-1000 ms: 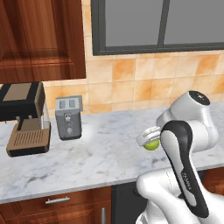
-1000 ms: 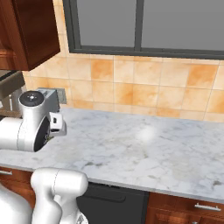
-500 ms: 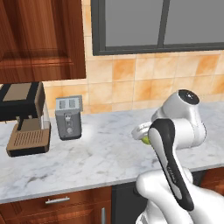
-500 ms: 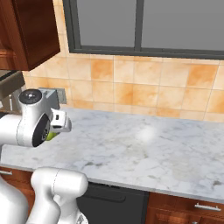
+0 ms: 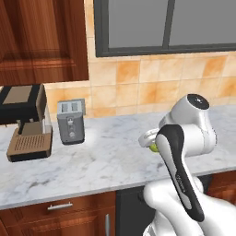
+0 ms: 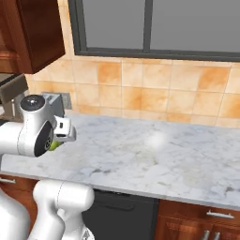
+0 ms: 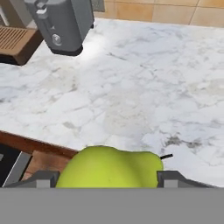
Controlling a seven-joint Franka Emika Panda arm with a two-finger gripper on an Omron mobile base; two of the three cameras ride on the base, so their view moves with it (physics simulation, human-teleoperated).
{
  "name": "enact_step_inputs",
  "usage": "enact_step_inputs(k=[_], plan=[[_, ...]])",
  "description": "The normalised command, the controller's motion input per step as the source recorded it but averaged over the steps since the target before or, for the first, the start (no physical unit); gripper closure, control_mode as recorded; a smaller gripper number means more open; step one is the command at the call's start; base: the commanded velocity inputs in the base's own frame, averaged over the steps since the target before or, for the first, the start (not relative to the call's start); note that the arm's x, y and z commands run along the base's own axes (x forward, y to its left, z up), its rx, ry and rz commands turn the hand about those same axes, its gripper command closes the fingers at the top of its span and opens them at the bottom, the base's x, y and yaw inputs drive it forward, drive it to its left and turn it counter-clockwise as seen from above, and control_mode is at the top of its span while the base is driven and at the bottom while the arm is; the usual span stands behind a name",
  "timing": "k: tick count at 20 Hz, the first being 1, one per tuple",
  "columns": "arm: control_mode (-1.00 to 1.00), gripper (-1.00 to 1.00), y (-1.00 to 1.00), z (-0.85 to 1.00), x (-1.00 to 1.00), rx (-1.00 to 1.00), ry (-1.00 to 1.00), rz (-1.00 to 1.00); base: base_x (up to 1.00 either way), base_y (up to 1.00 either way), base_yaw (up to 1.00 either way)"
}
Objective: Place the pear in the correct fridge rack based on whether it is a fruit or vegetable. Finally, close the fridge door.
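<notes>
— Pear location?
— Bottom centre of the hand view, clamped between the gripper's two fingertips, above the marble counter.
— Anything nearby?
— A grey toaster at upper left, beside the coffee machine.

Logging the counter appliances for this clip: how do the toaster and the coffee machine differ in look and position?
The toaster is a small silver-grey box with slots on top; the coffee machine is larger, black and brown. The toaster is a compact block, while the coffee machine has an overhanging top above a ribbed brown tray. In the left base view the toaster stands nearer the arm, the coffee machine further left. Both stand upright on the marble counter against the tiled wall.
</notes>
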Motion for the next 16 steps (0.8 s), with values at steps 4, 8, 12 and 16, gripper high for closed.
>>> enact_step_inputs(k=[4,8,12,16], plan=[[1.00,1.00,0.00,0.00,0.00,0.00,0.00,0.00,-0.54,-0.21,-0.52],[1.00,1.00,0.00,0.00,0.00,0.00,0.00,0.00,-0.01,0.00,-0.93],[1.00,1.00,0.00,0.00,0.00,0.00,0.00,0.00,0.00,0.00,-0.96],[1.00,1.00,0.00,0.00,0.00,0.00,0.00,0.00,0.00,0.00,-0.95]])
